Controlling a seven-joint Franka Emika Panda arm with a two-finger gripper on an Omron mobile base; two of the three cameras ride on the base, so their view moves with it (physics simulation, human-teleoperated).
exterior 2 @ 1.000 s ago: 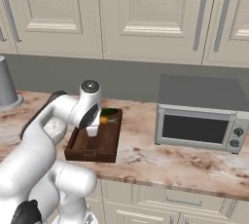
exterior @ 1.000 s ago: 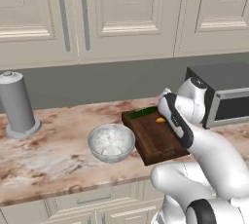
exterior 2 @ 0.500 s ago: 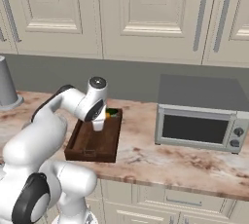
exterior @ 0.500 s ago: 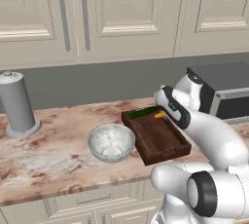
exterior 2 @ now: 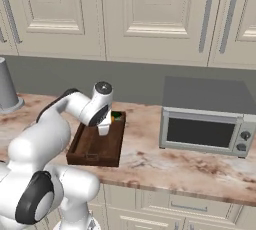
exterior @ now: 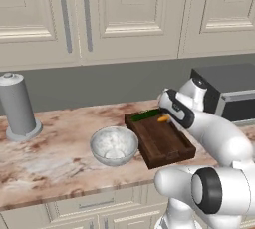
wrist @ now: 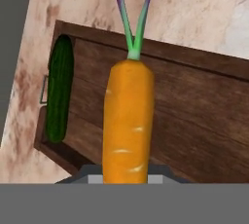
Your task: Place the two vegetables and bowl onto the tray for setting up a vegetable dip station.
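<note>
Barely moved since the earlier frames, carrot [exterior: 163,119] still over the far part of the tray; bowl [exterior: 114,144] and cucumber [exterior: 145,116] unmoved. Claw [exterior 2: 103,130] nearly closed, pinching the carrot by its body, leafy tip pointing away in the hand view. Carrot [wrist: 126,121] hangs above the tray floor, prob. not touching yet — height hard to judge from the base views. Cucumber [wrist: 59,94] already lies in the tray along its far short rim, just beside the carrot's path. Bowl sits on the table [exterior: 55,158] left of the tray, close to its long rim, not yet loaded.

Risks from here:
- Release from too high: carrot is round, could roll or bounce over the low rim onto the table.
- Descent drifting toward the far end: could nudge the cucumber, or land on top of it.
- Carrot dropped mid-tray: bowl is abt as wide as the tray's short side, so little floor would be left for it; better set close beside the cucumber.
- Grip only at one spot: could pivot or slip if the arm swings fast.
</note>
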